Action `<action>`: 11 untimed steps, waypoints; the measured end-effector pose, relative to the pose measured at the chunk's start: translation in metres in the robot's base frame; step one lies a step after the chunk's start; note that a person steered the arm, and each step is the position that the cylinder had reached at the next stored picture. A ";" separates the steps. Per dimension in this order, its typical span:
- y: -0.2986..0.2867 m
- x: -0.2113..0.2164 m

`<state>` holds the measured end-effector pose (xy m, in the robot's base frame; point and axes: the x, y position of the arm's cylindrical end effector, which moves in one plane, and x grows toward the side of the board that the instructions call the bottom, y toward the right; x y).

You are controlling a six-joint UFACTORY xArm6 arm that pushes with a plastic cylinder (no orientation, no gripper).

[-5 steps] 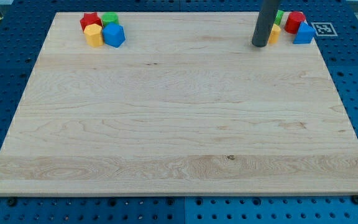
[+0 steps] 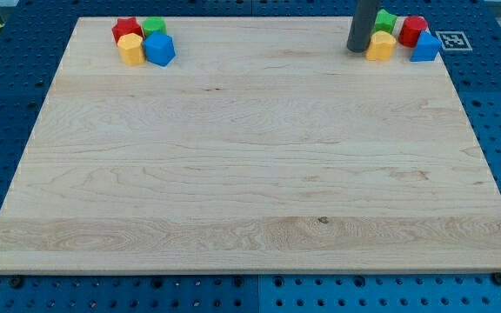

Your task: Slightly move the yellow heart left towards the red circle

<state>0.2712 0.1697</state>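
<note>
The yellow heart (image 2: 380, 45) lies near the board's top right corner, in a cluster with a green block (image 2: 386, 22), a rounded red block that looks like the red circle (image 2: 413, 30), and a blue block (image 2: 424, 47). The red circle is up and to the right of the yellow heart. My tip (image 2: 357, 49) rests on the board just left of the yellow heart, close to it or touching it. The rod hides the green block's left side.
A second cluster sits at the top left: a red star-like block (image 2: 126, 29), a green block (image 2: 154, 26), a yellow hexagon-like block (image 2: 131, 49) and a blue block (image 2: 160, 49). A printed marker (image 2: 452, 40) lies off the board's right corner.
My tip has moved toward the view's top and slightly left, so more of the yellow heart now shows. The blocks look unmoved.
</note>
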 end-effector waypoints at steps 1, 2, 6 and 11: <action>-0.001 0.019; -0.002 0.024; 0.031 0.048; 0.009 0.024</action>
